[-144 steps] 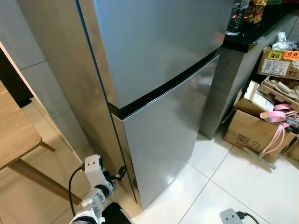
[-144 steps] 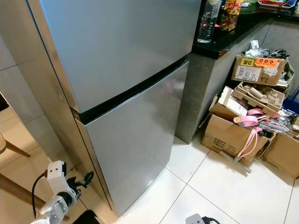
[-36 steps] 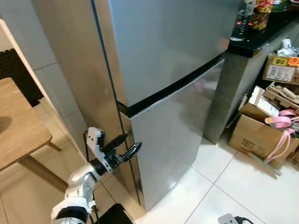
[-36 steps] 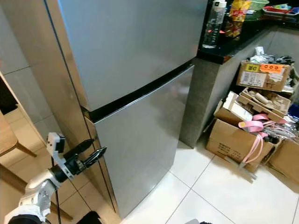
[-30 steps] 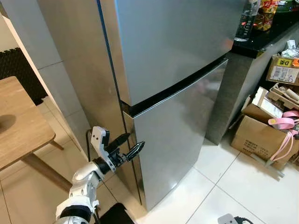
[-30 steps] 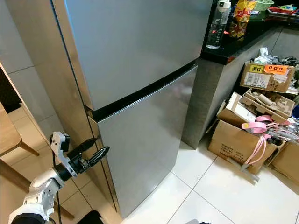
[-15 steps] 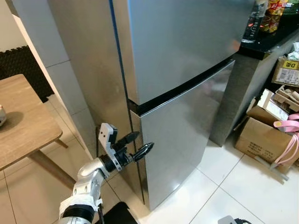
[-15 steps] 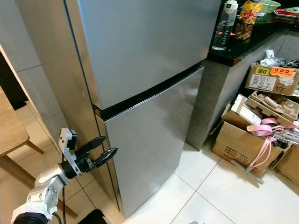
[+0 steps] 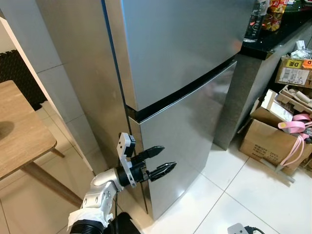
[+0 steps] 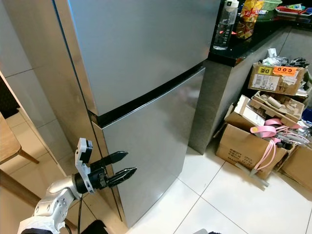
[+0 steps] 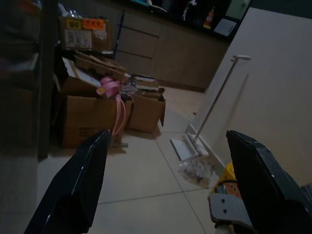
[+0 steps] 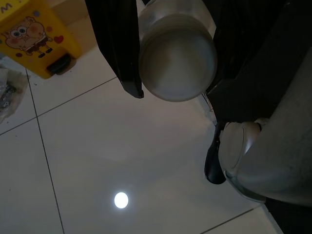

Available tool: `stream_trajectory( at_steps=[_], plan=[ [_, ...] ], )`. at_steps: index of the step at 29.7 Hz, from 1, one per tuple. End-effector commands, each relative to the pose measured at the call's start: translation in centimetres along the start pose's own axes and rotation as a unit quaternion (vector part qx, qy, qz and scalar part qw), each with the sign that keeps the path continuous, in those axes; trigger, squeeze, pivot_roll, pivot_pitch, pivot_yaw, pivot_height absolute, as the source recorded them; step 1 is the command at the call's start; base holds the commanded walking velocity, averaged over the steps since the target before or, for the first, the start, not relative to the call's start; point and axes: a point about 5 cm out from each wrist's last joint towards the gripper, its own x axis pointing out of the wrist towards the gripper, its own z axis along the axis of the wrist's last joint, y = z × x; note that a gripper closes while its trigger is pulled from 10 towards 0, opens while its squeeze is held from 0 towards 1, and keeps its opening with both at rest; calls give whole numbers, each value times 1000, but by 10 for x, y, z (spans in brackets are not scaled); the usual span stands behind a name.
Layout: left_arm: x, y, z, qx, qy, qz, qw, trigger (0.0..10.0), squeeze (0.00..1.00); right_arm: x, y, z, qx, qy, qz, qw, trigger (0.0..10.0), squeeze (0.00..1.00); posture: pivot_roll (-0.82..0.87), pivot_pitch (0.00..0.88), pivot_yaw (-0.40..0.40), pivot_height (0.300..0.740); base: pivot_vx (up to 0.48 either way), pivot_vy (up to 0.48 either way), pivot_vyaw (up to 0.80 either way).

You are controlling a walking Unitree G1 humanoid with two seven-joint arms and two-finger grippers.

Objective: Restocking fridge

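Right in front of the robot stands the fridge [image 9: 180,73], a tall two-door unit in brushed steel, both doors shut, with a dark gap running across between the bigger upper door and the lower door [image 10: 146,156]. Its side panel faces a grey tiled wall, and a wooden table [image 9: 19,131] sits off to the robot's left. On the other side of the fridge there's a dark stone counter [image 10: 234,48] with a clear water bottle [image 10: 222,22] and some snack bags on it.

Down on the white tile floor by the counter is a messy bunch of cardboard boxes: one lower box [image 10: 243,144] with pink straps [image 10: 265,131] draped over it, and an upper one [image 10: 273,75] with yellow and orange labels, stuffed with odds and ends that are too small to make out.

At the lower door's left edge hovers the left gripper [image 9: 158,161], its fingers spread apart with nothing between them, tips right next to the door front; whether they touch can't be told.

Hanging low over the tiles, the right gripper [image 12: 165,53] is clamped on a pale round-bottomed jar [image 12: 178,56]. A yellow cartoon bin [image 12: 34,34] stands on the floor near it.
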Motion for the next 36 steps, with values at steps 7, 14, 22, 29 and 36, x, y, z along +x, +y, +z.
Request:
stream_trajectory(
  at_steps=[7, 14, 22, 29, 36],
  plan=[
    [-29, 18, -5, 25, 57, 86, 994, 10000, 0, 0, 1, 2, 3, -2, 1, 1000, 10000, 0, -113, 0, 26, 740, 0, 0, 0],
    [-66, 35, 17, 50, 45, 167, 984, 10000, 0, 0, 0, 0, 2, 1, 2, 1000, 10000, 0, -105, 0, 12, 740, 0, 0, 0],
    [-83, 45, 34, 86, 10, 229, 969, 10000, 0, 0, 0, 1, -3, 0, 2, 1000, 10000, 0, -100, 0, 7, 740, 0, 0, 0],
    [-70, 46, 39, 87, -25, 226, 970, 10000, 0, 0, -1, 2, -5, -1, 1, 1000, 10000, 0, -97, 0, -1, 740, 0, 0, 0],
    [-36, 36, 39, 69, -62, 164, 982, 10000, 0, 0, -2, 1, -4, 1, 0, 1000, 10000, 0, -109, 0, -2, 740, 0, 0, 0]
  ],
)
